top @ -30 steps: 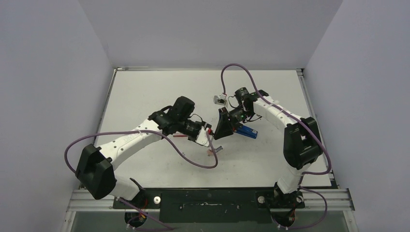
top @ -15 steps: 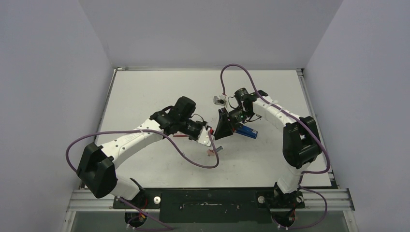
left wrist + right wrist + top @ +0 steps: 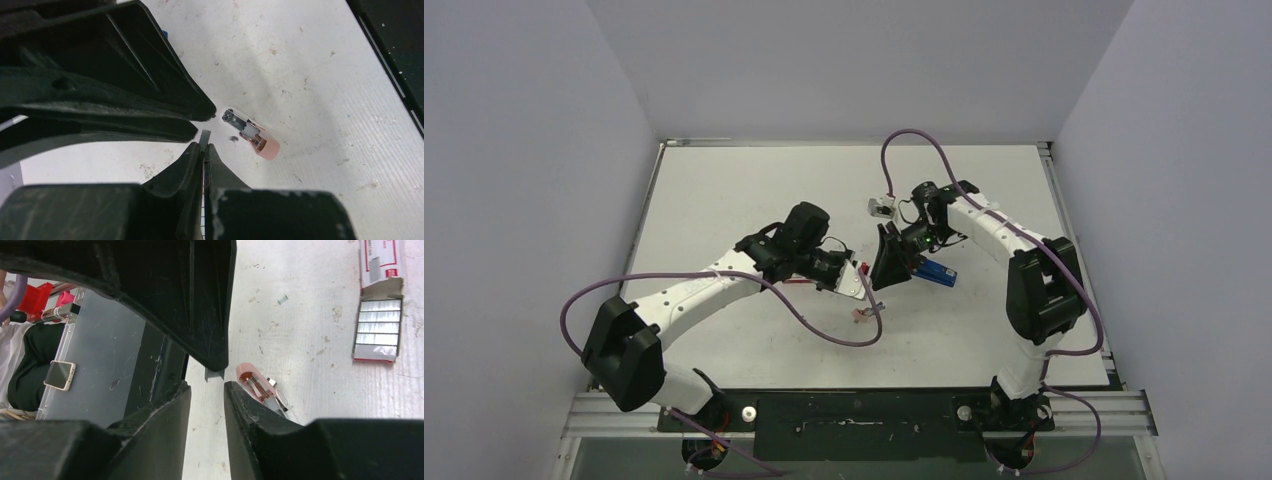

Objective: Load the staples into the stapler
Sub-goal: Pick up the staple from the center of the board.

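Top external: fixed high behind the arm bases, looks down and forward over the whole table (image 3: 724, 190) to the far wall. Left wrist: close over the table, faces right along the left gripper's fingers (image 3: 175, 175). Right wrist: equally close, faces left past the right gripper's fingers (image 3: 165, 415). All three share mid-table, with the pink stapler (image 3: 265, 147).
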Robot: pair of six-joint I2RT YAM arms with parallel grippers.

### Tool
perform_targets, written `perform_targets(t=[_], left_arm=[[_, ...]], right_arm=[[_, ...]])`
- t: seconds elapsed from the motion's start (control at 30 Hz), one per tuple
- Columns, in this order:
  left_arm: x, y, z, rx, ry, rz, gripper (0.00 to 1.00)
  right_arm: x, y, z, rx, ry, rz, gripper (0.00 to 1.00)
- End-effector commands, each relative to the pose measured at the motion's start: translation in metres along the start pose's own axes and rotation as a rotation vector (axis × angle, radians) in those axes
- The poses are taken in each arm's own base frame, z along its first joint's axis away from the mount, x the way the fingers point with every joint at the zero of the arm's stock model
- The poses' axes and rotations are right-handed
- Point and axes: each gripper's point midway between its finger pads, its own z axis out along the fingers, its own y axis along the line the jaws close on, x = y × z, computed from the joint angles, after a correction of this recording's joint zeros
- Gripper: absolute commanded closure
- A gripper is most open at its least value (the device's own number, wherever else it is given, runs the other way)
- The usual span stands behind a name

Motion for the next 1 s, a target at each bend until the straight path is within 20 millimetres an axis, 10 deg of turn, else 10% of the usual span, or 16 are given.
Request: perform_targets(t=[0.0, 0.53, 0.73, 0.97], left_arm=[[-0.010, 0.012, -0.010, -0.092, -0.039, -0.061, 1.00], [-0.021, 0.057, -0.046, -0.286, -0.425, -0.698, 1.00], [-0.027, 0.067, -0.039, -0.220, -0.482, -1.034, 1.00], [-0.033, 0.068, -0.036, -0.101, -0.540, -1.365, 1.00]], right_arm=[[-0.015, 0.003, -0.018, 0.003, -0.036, -0.095, 0.65], [-0.023, -0.003, -0.055, 0.110, -0.059, -0.200, 0.56], [-0.052, -0.030, -0.071, 0.425, -0.076, -0.275, 0.58], [-0.068, -0.017, -0.082, 0.610, 0.014, -0.502, 0.55]])
